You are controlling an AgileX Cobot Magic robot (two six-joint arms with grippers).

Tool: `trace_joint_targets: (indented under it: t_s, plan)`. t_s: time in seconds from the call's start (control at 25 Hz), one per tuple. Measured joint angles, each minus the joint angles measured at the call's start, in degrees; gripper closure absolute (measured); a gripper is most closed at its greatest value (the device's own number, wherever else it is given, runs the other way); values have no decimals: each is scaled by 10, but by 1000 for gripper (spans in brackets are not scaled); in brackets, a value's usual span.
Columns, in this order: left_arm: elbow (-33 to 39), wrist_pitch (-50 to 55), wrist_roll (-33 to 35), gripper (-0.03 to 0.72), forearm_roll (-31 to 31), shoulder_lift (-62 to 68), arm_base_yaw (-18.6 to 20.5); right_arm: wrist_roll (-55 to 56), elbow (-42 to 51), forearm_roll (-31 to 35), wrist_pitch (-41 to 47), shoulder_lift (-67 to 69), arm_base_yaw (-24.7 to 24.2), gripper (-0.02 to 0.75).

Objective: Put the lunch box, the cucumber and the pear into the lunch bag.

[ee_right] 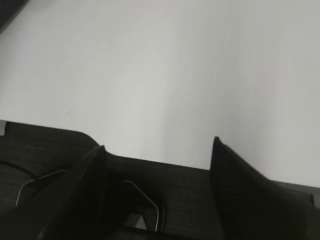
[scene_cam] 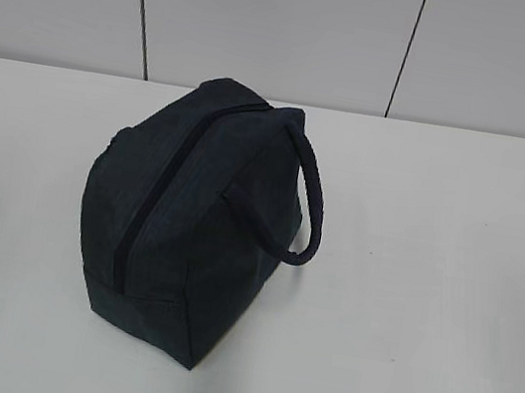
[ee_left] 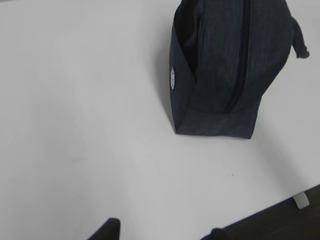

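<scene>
The lunch bag is dark navy and stands on the white table. Its zipper line runs along the top and looks closed, and its thick loop handle hangs to the right. The left wrist view has the lunch bag at the upper right, well ahead of my left gripper, which is open over bare table. My right gripper is open too, with nothing between its fingers, at the table's near edge. Neither gripper shows in the exterior view. The lunch box, the cucumber and the pear are out of view.
A grey panelled wall rises behind the table. The table's dark front edge crosses the left wrist view at the lower right. Below the table edge in the right wrist view lies a dark surface with thin wires.
</scene>
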Motion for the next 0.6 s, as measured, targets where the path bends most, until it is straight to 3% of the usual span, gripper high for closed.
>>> trace_joint_targets:
  t_s: [0.4, 0.6]
  plan:
    - [21, 8, 1, 363, 20, -113, 0, -49, 72, -35, 2, -208, 0, 239]
    - [21, 9, 1, 365, 25, -121, 0, -52, 84, -38, -31, -247, 0, 239]
